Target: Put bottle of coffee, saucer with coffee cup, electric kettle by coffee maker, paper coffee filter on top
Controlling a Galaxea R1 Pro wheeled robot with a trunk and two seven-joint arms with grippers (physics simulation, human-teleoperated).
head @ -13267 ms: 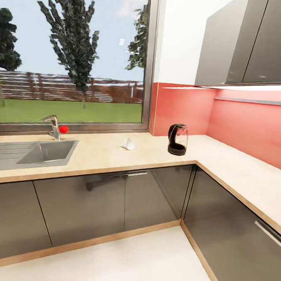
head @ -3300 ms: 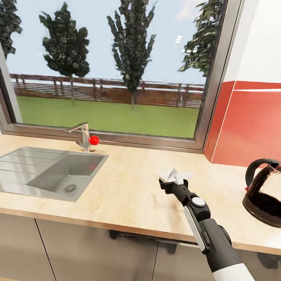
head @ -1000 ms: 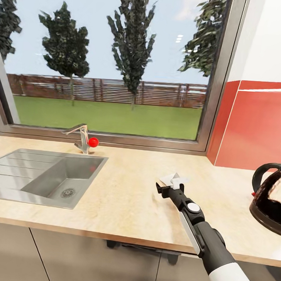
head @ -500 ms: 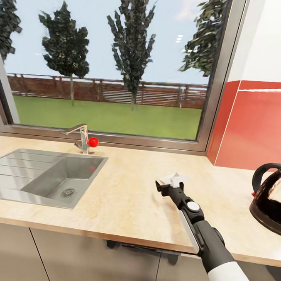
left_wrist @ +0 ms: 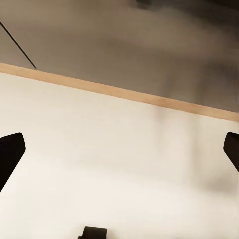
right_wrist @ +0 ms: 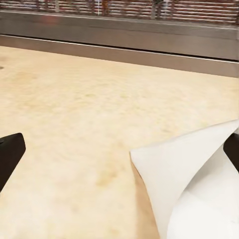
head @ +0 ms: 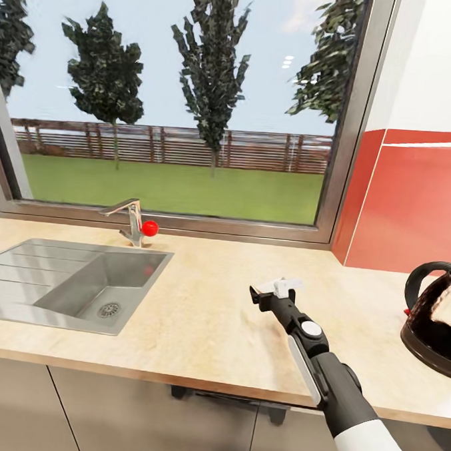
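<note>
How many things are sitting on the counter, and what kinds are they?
Electric kettle: 1
Paper coffee filter: 1
Sink: 1
Tap: 1
Total: 4
The robot's right pincer is at the filter.

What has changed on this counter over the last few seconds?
The right hand has stayed at the paper coffee filter, moving forward only slightly, with its fingers apart around the paper. The electric kettle, sink and tap look unmoved; the early shift is the camera's.
</note>
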